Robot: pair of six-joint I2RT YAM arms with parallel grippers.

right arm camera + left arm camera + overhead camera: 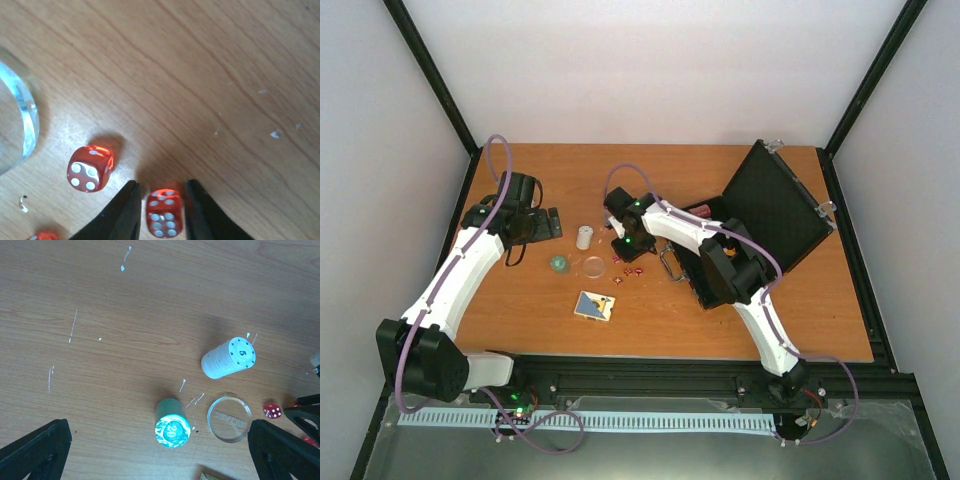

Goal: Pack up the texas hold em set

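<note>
The black case [775,205] stands open at the right. My right gripper [161,210] is low over the table, its jaws narrowly astride a red die [165,214] with thin gaps on both sides. A second die [90,169] lies just left. In the top view the right gripper [625,250] is by the dice [632,270]. My left gripper [545,225] is open and empty, hovering left of the white chip stack [229,358], teal stack [173,423] and clear disc [229,419]. The card deck [594,305] lies nearer the front.
The case's metal handle [670,265] lies right of the dice. Something red [704,211] shows at the case's left edge. A die [272,411] sits right of the clear disc. The clear disc's rim [20,125] is left of the right gripper.
</note>
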